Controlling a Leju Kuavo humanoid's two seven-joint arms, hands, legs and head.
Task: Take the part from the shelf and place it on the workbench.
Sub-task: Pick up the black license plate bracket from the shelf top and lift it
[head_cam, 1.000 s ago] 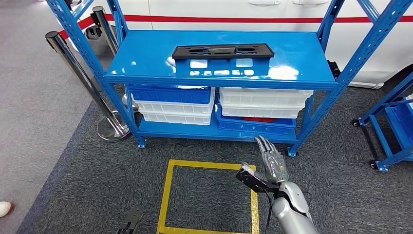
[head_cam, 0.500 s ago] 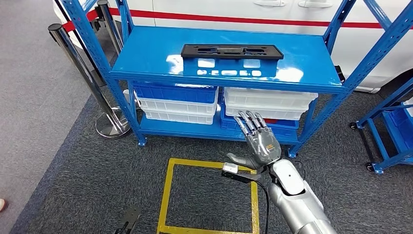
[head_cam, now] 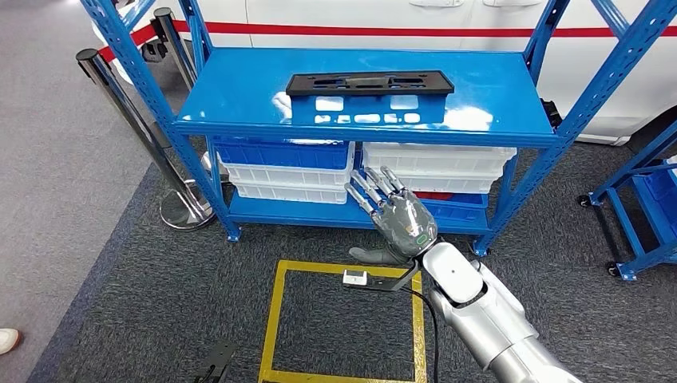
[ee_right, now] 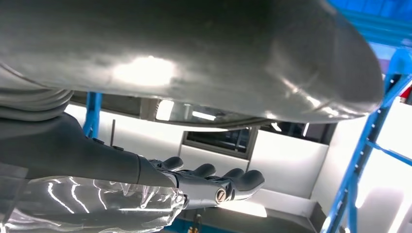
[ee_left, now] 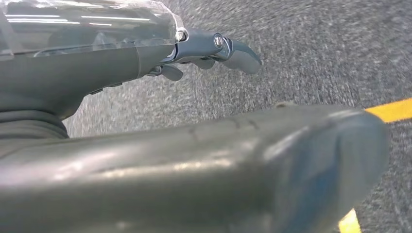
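Black plastic, long and flat with cut-outs: that's the part (head_cam: 368,82), lying flat on the top deck of the blue shelf (head_cam: 511,100), toward the back and roughly centred, nothing touching it yet.

What's changed in the last second: the right hand (head_cam: 397,214) has come up from low over the floor to about the height of the lower shelf, and has drifted a bit toward the middle. Fingers are spread, palm empty, so it's released and holding nothing. I'd read that as the reach just getting going. It's well short of the part and still below the top deck, so the pickup hasn't started.

The left hand (ee_left: 214,48) is down near the carpet, by the yellow floor tape (head_cam: 275,319). Its fingers look loosely extended with nothing in them.

On room to move: the front lip of the top deck sits between the hand and the part, so the hand probably has to clear that edge before going in. The deck around the part is open blue metal, and the uprights stand well off to either side. White and blue bins (head_cam: 433,163) fill the level underneath.
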